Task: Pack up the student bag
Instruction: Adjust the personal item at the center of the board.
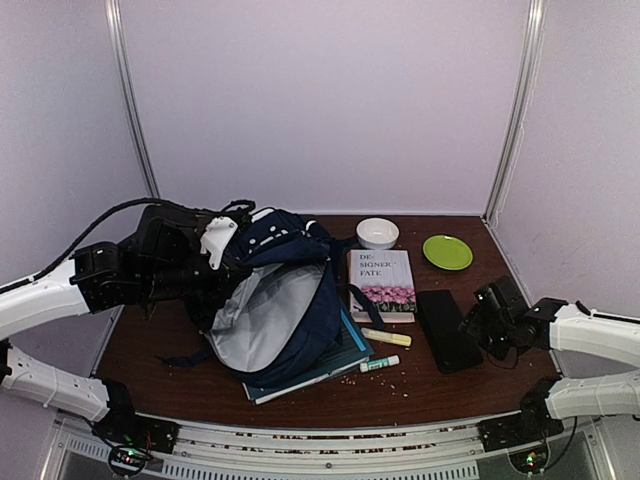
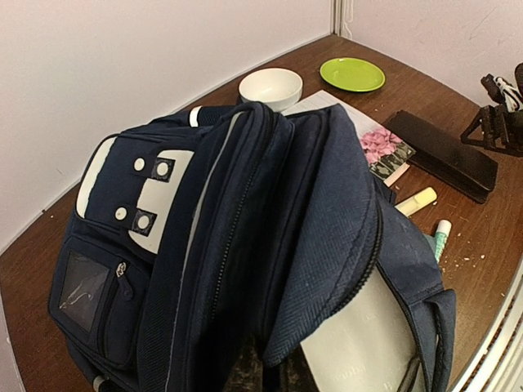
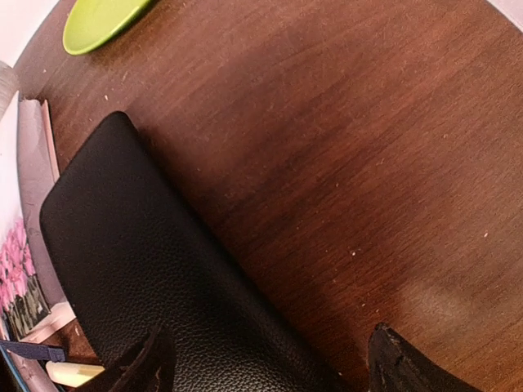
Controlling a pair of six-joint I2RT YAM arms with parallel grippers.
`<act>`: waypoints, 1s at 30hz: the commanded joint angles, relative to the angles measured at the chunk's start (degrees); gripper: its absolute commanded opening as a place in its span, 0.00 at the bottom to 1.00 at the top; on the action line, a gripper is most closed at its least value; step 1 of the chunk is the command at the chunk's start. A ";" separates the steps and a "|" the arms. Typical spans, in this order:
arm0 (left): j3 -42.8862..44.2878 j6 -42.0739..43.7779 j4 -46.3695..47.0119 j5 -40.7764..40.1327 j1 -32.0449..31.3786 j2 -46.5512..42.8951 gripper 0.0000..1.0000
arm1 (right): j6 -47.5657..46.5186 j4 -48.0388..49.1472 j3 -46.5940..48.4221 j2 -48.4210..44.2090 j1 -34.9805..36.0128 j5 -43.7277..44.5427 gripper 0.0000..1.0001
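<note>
Below my wide-open, empty right gripper (image 3: 265,363) lies the case (image 3: 139,253); bag (image 1: 285,300) sits to its left, clamped by left gripper (image 1: 218,272).

The student bag (image 1: 285,300) lies left of the book (image 1: 382,285), the case (image 1: 445,330) right of it, bowl (image 1: 377,233) and plate (image 1: 447,252) behind

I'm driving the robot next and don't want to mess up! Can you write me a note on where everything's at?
Left gripper: shut, apparently holding the student bag up and open.
Right gripper: open, straddling the near end of the black case, not gripping.
Done: nothing clearly packed yet.
Left: black case, flowered book, yellow marker and white marker lie on the table beside the bag; a teal book sits under it.
</note>
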 commanded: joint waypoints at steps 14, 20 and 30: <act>5.27 3.28 6.08 -6.80 0.51 -1.87 0.00 | 1.02 0.97 1.14 -1.69 2.52 -0.92 0.77; 10.89 7.70 2.03 -14.17 2.28 -2.70 0.00 | -1.20 -3.21 12.39 -6.06 9.01 5.33 0.77; 16.39 12.81 -1.61 -18.76 4.74 -3.84 0.00 | -0.07 19.77 17.28 12.16 17.17 -9.55 0.72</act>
